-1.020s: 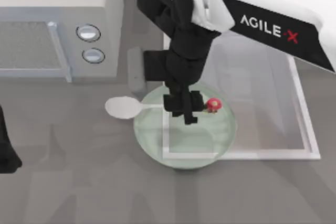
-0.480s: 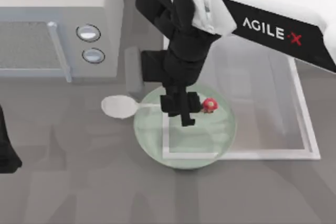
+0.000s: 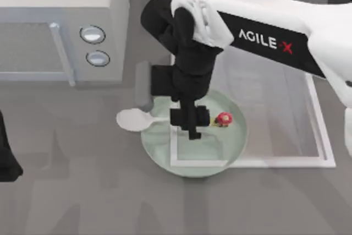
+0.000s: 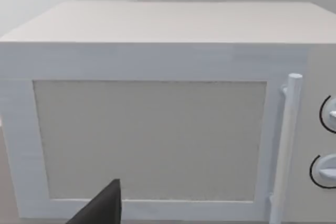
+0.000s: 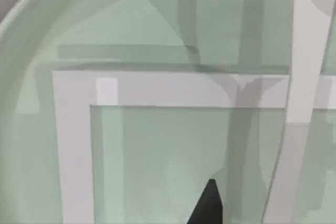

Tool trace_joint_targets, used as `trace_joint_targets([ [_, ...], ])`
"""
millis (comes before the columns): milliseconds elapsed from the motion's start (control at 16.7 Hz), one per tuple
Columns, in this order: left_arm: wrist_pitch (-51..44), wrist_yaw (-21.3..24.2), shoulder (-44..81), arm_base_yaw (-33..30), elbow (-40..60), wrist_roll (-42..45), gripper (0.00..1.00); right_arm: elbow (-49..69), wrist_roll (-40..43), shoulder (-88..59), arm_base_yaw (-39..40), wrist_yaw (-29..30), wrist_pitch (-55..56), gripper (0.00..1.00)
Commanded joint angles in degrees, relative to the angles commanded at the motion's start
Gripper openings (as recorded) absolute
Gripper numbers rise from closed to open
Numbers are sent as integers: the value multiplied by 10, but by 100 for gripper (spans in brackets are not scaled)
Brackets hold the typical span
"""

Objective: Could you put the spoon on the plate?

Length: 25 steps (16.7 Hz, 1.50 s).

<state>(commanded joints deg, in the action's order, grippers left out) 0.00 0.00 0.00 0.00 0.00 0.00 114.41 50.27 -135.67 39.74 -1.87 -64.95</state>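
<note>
Right claw (image 3: 190, 119) sits over the thin handle of the spoon (image 3: 132, 119) above the plate (image 3: 234, 147); can't tell if it is clamped. Spoon looks light, stiff, slippery: grip mid-handle.

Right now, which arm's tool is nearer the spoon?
Right. The right tool is directly over the spoon handle above the plate; the left arm sits parked at the table's left edge.

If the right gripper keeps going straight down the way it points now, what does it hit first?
Most likely the plate: the right gripper points down over its left part, with the spoon handle at its fingers. How high it stands above the plate I cannot tell.
</note>
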Motion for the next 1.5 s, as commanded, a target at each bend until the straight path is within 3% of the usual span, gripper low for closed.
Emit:
trace_joint_targets([
  [420,0,0,0,0,0,0,100,-11,-4,-14,-2,4,-1,0],
  [1200,0,0,0,0,0,0,100,-11,-4,-14,-2,4,-1,98],
  [1500,0,0,0,0,0,0,100,-11,-4,-14,-2,4,-1,100],
])
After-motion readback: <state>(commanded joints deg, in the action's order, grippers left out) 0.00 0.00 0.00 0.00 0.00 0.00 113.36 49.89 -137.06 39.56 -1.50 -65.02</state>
